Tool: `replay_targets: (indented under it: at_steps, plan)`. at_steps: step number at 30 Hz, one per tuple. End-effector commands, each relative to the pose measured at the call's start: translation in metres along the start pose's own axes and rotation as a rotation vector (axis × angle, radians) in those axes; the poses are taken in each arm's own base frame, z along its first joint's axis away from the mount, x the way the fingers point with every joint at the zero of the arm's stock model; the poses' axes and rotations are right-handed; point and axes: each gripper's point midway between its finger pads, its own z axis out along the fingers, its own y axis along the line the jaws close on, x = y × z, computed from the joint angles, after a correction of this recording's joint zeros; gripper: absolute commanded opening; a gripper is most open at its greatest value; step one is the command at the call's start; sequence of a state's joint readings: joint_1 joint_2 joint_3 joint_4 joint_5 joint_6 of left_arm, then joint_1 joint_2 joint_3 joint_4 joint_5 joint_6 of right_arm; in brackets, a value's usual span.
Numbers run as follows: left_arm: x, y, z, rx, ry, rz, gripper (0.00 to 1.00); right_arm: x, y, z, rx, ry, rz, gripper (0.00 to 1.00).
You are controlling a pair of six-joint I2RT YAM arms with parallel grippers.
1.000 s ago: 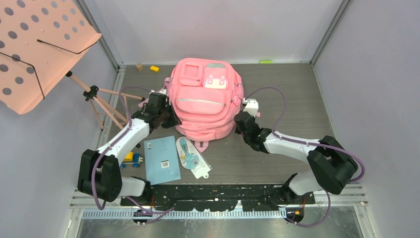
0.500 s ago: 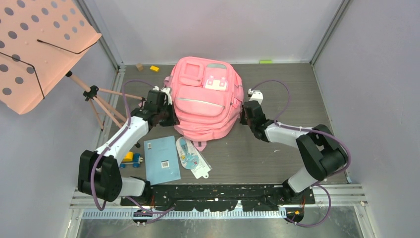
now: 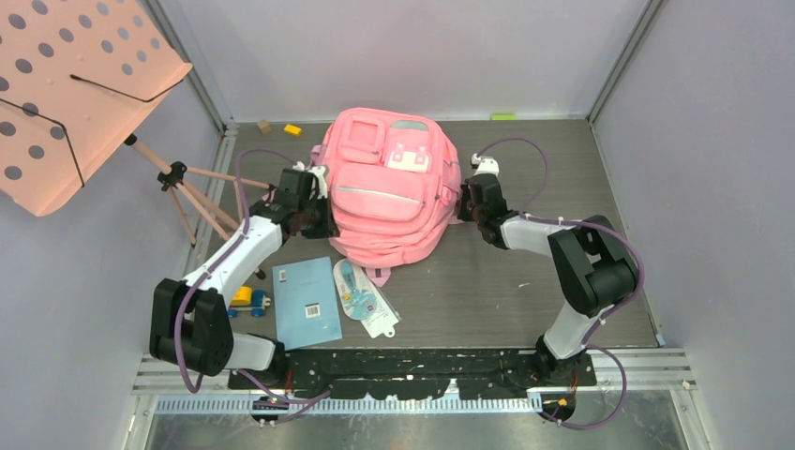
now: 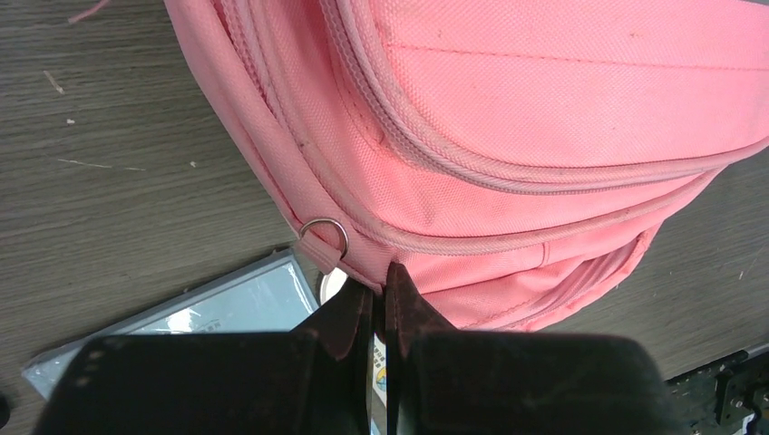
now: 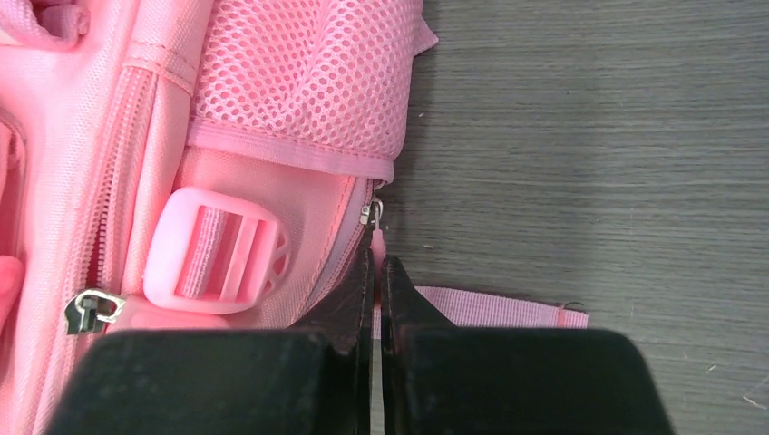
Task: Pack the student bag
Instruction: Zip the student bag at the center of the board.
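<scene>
The pink bag (image 3: pixel 389 192) is pinched at its edge by the left tool (image 4: pixel 379 290), and the zipper tab (image 5: pixel 374 237) clamped in the right tool (image 5: pixel 374 261) should be drawn steadily.

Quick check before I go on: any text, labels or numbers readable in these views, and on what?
Nothing is legible.
Light blue flat booklet: white barcode sticker, too small to read.
White printed packet: print blurred.
Large pink fabric backpack: white patch, no legible marks.
</scene>
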State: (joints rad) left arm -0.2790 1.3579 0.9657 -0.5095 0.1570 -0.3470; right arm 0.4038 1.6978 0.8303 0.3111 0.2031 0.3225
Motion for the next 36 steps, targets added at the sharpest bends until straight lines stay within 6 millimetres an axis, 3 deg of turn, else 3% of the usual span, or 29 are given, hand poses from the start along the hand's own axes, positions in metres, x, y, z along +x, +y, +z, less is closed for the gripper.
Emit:
replay_targets:
  at_steps: [1,7,9,12,13,14,16,18,19,20,21,22,23,28,36]
  plan:
    - [-0.012,0.007,-0.012,-0.027,-0.01,0.055,0.0,-0.022,-0.019,0.012,0.047,-0.049,-0.013,0.0]
    - [-0.013,0.005,-0.013,-0.026,0.006,0.059,0.0,-0.029,-0.011,0.003,-0.002,-0.038,-0.021,0.01]
    - [-0.014,0.005,-0.013,-0.027,0.017,0.058,0.04,-0.039,0.002,-0.015,-0.067,-0.033,-0.018,0.13]
    - [-0.015,0.005,-0.015,-0.034,0.041,0.061,0.3,-0.04,0.013,-0.04,-0.14,-0.016,0.015,0.53]
    - [-0.016,0.005,-0.016,-0.037,0.042,0.065,0.38,-0.049,0.015,-0.05,-0.151,-0.04,0.024,0.58]
    - [-0.018,0.005,-0.018,-0.038,0.041,0.068,0.42,-0.045,0.013,-0.055,-0.147,-0.023,0.03,0.67]
    - [-0.023,0.004,-0.023,-0.044,0.026,0.075,0.55,-0.047,0.016,-0.067,-0.171,-0.01,0.026,0.74]
    - [-0.032,0.003,-0.031,-0.051,-0.003,0.084,0.66,-0.047,0.028,-0.076,-0.236,0.03,0.001,0.77]
    - [-0.037,0.002,-0.036,-0.055,-0.02,0.088,0.71,-0.034,0.028,-0.077,-0.245,0.098,-0.012,0.77]
    - [-0.041,0.002,-0.039,-0.058,-0.036,0.093,0.74,-0.041,0.04,-0.081,-0.301,0.11,-0.03,0.77]
    - [-0.047,0.003,-0.043,-0.065,-0.057,0.098,0.78,-0.028,0.039,-0.079,-0.305,0.175,-0.046,0.78]
    - [-0.052,0.004,-0.045,-0.07,-0.074,0.098,0.81,-0.035,0.049,-0.081,-0.347,0.182,-0.052,0.78]
    - [-0.057,0.006,-0.047,-0.077,-0.089,0.093,0.82,-0.024,0.05,-0.079,-0.366,0.236,-0.064,0.78]
    - [-0.074,0.014,-0.045,-0.027,-0.118,0.001,0.87,-0.025,0.059,-0.067,-0.405,0.271,-0.098,0.78]
    - [-0.087,0.012,-0.017,0.121,-0.079,-0.156,0.89,-0.025,0.075,-0.054,-0.476,0.279,-0.074,0.77]
